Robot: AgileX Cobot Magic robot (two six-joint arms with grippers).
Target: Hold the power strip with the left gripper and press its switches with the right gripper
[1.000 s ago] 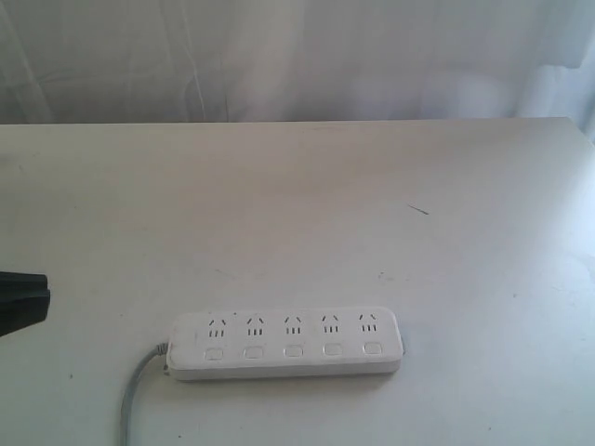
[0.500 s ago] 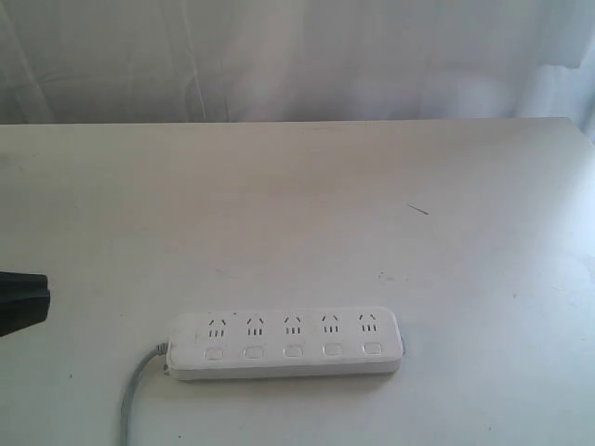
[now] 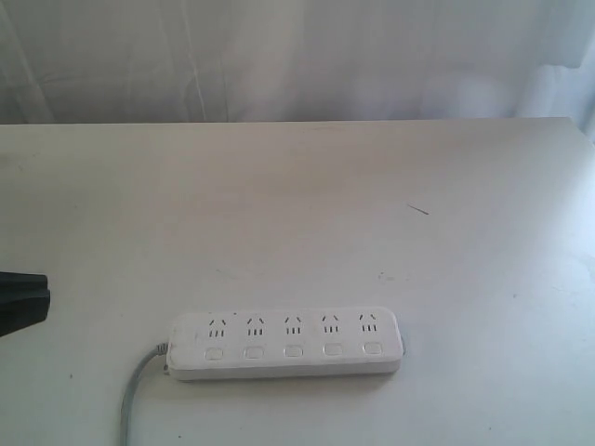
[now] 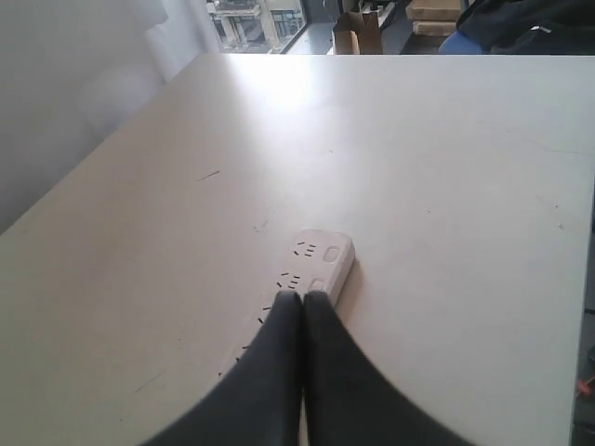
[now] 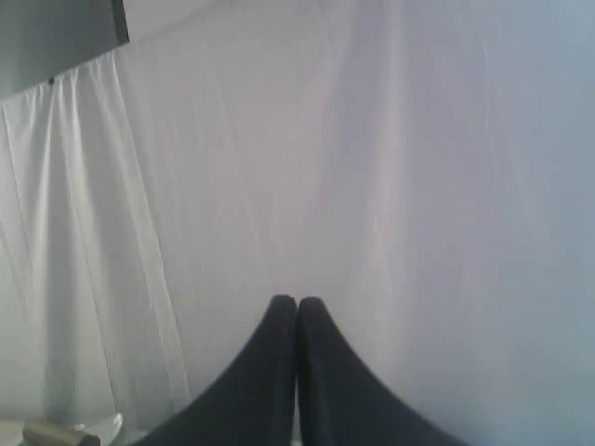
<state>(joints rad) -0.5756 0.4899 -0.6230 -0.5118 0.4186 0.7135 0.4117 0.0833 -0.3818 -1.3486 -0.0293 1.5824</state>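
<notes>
The white power strip (image 3: 286, 344) lies flat on the table near its front edge, its five switches (image 3: 294, 351) in a row below the sockets and its grey cord (image 3: 136, 390) leaving the left end. My left gripper (image 3: 37, 297) shows only as a black tip at the exterior view's left edge, well left of the strip. In the left wrist view that gripper (image 4: 303, 297) is shut and empty, raised above the strip (image 4: 316, 265), whose far end shows past the tips. My right gripper (image 5: 297, 302) is shut, empty, facing a white curtain; it is outside the exterior view.
The pale table (image 3: 297, 214) carries a small dark mark (image 3: 418, 209) right of centre. A white curtain (image 3: 297, 56) hangs behind the far edge. A small metallic object (image 5: 56, 434) sits low in the right wrist view.
</notes>
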